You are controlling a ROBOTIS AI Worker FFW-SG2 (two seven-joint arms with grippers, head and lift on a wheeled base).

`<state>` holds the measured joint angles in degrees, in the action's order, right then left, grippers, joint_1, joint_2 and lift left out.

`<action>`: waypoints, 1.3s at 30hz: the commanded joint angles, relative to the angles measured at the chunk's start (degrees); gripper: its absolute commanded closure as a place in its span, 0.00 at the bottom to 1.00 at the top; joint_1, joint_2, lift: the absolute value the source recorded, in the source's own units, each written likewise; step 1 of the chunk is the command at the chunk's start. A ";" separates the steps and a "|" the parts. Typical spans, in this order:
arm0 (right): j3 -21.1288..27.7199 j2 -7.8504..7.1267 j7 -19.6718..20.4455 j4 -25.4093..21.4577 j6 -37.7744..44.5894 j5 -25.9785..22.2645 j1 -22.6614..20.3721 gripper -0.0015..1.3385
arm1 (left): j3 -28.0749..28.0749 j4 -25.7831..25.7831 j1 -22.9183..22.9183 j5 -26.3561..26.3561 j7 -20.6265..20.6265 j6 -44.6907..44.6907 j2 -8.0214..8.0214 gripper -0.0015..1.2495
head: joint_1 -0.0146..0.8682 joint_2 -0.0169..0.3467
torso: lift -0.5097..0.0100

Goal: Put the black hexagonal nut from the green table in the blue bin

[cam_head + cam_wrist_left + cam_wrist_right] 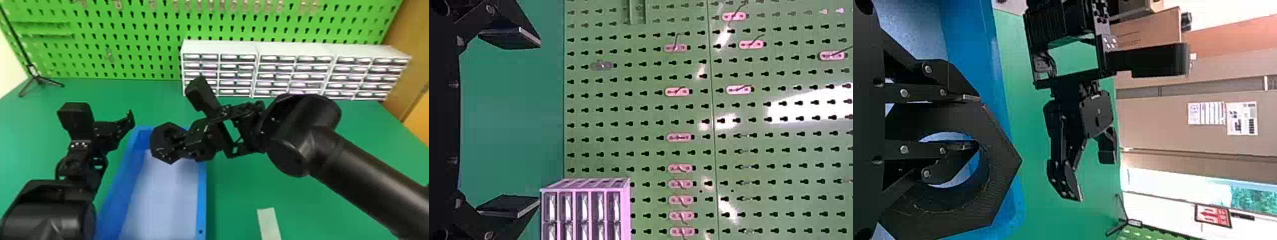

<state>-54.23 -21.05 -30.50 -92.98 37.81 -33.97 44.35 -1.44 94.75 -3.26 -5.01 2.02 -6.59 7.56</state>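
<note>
Black plastic nut [157,143] and right gripper [184,140] are together over the far part of the blue bin [201,204], the nut clear of the floor. The right gripper is closed on one wall of the nut, with one finger in the hole and the other against the outside; in the right wrist view the nut's free side juts out past the fingertips, over the blue wall. The bin's pale floor [159,204] lies under that gripper and runs back toward the robot. To the left of the right gripper, apart from the nut, is the left gripper [105,126], by the bin's far left corner. Its fingers are spread wide with only air between them, and it is the nearest bulky thing beside the nut. Beyond the right gripper, at the back of the green table [319,198], stand white drawer units [295,52], and behind them rises a green pegboard [134,41]. A small black tripod [39,79] stands beyond the left gripper, off to its left. Nearer the robot than the right gripper, and to its right, a pale strip [269,223] lies on the table. Past the left gripper in the right wrist view are brown cartons [1163,120].
</note>
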 commanded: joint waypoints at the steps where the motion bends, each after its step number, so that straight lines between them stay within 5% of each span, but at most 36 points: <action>1: -2.81 -0.30 0.35 0.69 -0.55 -1.28 1.35 0.75 | -0.05 0.00 0.00 0.00 0.00 0.00 0.00 0.14 | 0.79 0.12 | 0.80; 17: -10.54 -2.33 3.69 0.78 -2.13 -6.90 5.48 0.75 | -0.05 0.00 -0.08 -0.09 0.00 -0.18 0.00 0.14 | 0.79 0.12 | 0.80; 39: -11.69 -2.77 4.13 0.78 -2.48 -7.96 6.19 0.75 | -0.05 0.00 -0.08 -0.09 0.00 -0.53 0.00 0.14 | 0.79 0.12 | 0.80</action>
<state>-65.89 -23.86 -26.41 -92.20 35.33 -41.83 50.53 -1.50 94.75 -3.34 -5.10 2.02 -7.07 7.56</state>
